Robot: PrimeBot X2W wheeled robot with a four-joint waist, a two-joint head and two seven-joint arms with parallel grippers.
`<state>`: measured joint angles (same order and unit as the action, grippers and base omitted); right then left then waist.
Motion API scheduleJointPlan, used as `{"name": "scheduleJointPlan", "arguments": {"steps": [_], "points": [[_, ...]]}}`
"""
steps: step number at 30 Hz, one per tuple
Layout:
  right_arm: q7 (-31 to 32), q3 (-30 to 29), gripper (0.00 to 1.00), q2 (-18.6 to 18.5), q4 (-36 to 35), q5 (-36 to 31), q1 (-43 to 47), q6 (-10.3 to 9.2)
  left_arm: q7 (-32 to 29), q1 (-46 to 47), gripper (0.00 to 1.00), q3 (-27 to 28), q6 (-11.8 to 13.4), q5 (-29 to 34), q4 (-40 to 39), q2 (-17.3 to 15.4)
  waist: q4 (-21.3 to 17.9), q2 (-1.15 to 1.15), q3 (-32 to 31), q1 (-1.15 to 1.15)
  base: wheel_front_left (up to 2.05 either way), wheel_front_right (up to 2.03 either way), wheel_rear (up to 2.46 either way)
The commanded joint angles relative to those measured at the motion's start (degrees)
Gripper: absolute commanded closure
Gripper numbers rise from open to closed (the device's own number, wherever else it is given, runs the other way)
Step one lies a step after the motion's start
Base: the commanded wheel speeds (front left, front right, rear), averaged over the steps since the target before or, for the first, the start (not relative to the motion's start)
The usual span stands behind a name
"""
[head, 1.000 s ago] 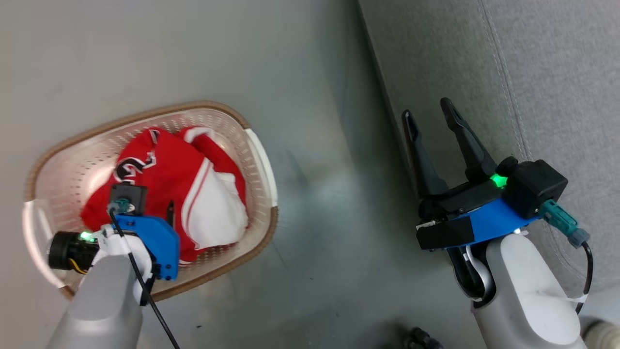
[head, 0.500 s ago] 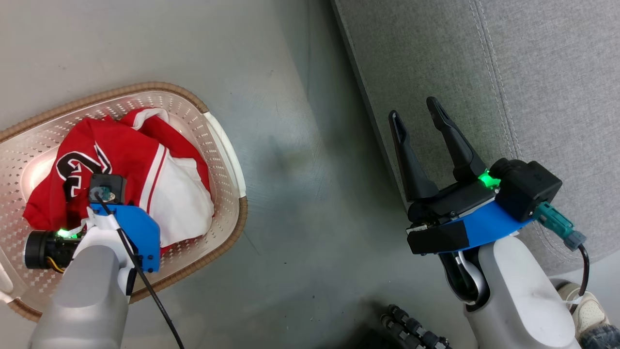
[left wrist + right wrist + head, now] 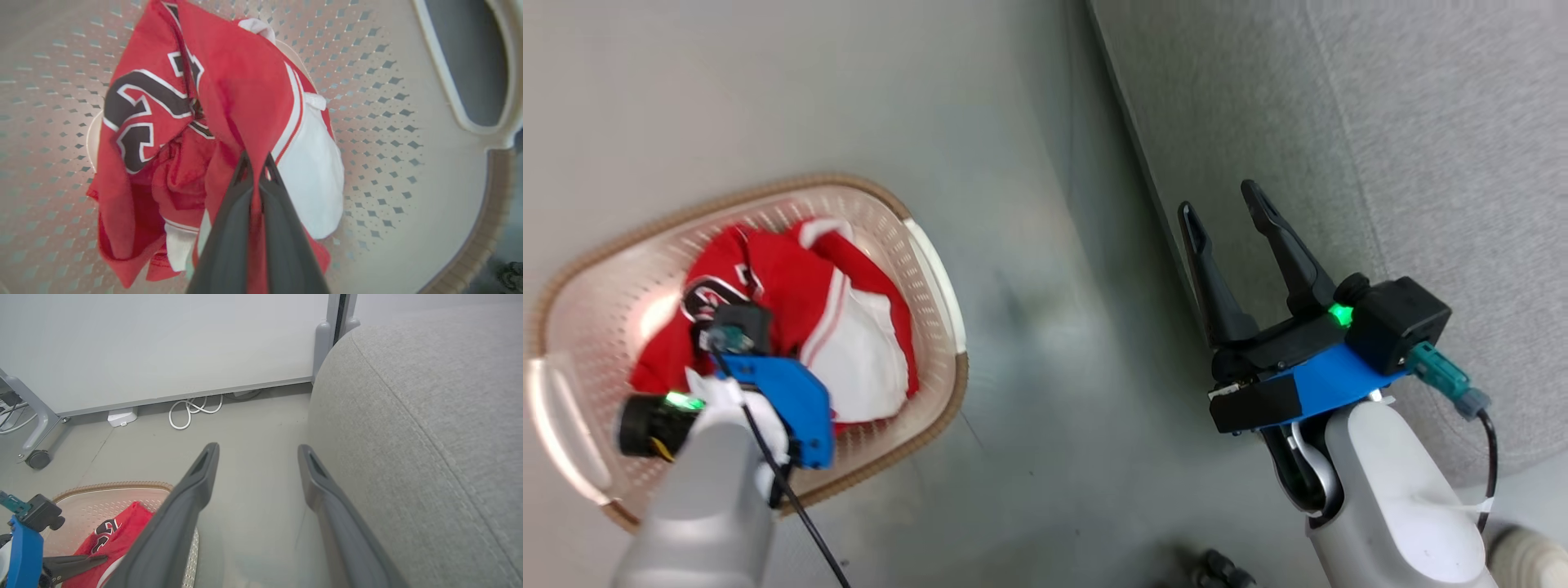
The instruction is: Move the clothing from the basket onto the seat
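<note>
In basket [image 3: 367,102], left hand [image 3: 255,161] pinched on clothing [image 3: 237,81]; right hand [image 3: 1218,200] spread, empty.

In the head view's lower left, the left arm [image 3: 703,506] is covering part of the clothing [image 3: 792,282]. The seat [image 3: 1421,163] is running off the upper right edge.

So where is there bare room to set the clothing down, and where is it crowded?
The seat is bare fabric wherever it shows, beyond the open right gripper at its edge. The floor strip between basket and seat is bare too. Crowded: inside the basket, where the clothing is bunched and the left gripper is shut on red fabric.
</note>
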<state>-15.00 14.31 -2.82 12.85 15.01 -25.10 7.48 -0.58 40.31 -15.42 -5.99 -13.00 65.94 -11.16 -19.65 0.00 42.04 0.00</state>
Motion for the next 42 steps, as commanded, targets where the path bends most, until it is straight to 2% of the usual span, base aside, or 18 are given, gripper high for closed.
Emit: {"name": "scheduleJointPlan", "arguments": {"steps": [1,7,8,11,16,22,28,31,36,42], "points": [[-0.25,-0.36,0.0,-0.12,1.18,-0.82,0.66,0.03,1.7,-0.84,1.0,-0.4,-0.57,-0.74,0.61,1.35,2.59,0.0,-6.78,0.0,0.0,0.0,0.0],[-0.24,-2.5,0.0,-0.15,5.19,-3.21,3.76,0.03,8.32,-2.76,1.0,-3.57,-1.49,-1.85,0.53,6.07,7.57,0.0,-19.95,0.0,0.0,0.0,0.0],[-0.24,-2.5,0.0,-0.15,5.19,-3.21,3.76,0.03,8.32,-2.76,1.0,-3.57,-1.49,-1.85,0.53,6.07,7.57,0.0,-19.95,0.0,0.0,0.0,0.0],[-0.05,-2.98,0.0,-0.16,6.82,-3.92,5.27,0.03,10.66,-2.76,1.0,-6.04,-1.6,-3.21,-1.37,7.57,9.87,0.0,-25.8,0.0,0.0,0.0,0.0],[1.09,-3.36,0.0,-0.16,8.28,-3.65,8.24,0.03,11.95,-2.33,1.0,-12.52,-1.64,-8.61,-8.34,8.37,12.42,0.0,-33.24,0.0,0.0,0.0,0.0],[2.88,-4.76,0.0,-0.16,8.55,-3.53,12.29,0.03,9.73,1.04,1.0,-21.74,-1.59,-15.73,-19.11,8.27,14.71,0.0,-40.13,0.0,0.0,0.0,0.0],[4.25,-5.13,0.0,-0.15,7.17,-3.69,14.52,0.03,6.6,6.02,1.0,-26.3,-1.52,-19.55,-24.87,8.25,15.82,0.0,-43.14,0.0,0.0,0.0,0.0],[4.89,-4.29,0.0,-0.14,6.23,-3.51,15.06,0.03,5.56,7.93,1.0,-27.76,-0.32,-21.68,-27.05,8.25,16.0,0.0,-43.84,0.0,0.0,0.0,0.0],[6.23,0.32,0.0,-0.13,4.34,-1.12,14.92,0.03,5.1,9.16,1.0,-30.26,1.47,-23.77,-28.26,8.29,15.74,0.0,-44.33,0.0,0.0,0.0,0.0],[9.69,6.41,0.0,-0.16,3.16,2.73,12.85,0.03,5.32,9.09,1.0,-32.99,2.31,-26.0,-28.32,8.28,15.59,0.0,-44.22,0.0,0.0,0.0,0.0]]}}
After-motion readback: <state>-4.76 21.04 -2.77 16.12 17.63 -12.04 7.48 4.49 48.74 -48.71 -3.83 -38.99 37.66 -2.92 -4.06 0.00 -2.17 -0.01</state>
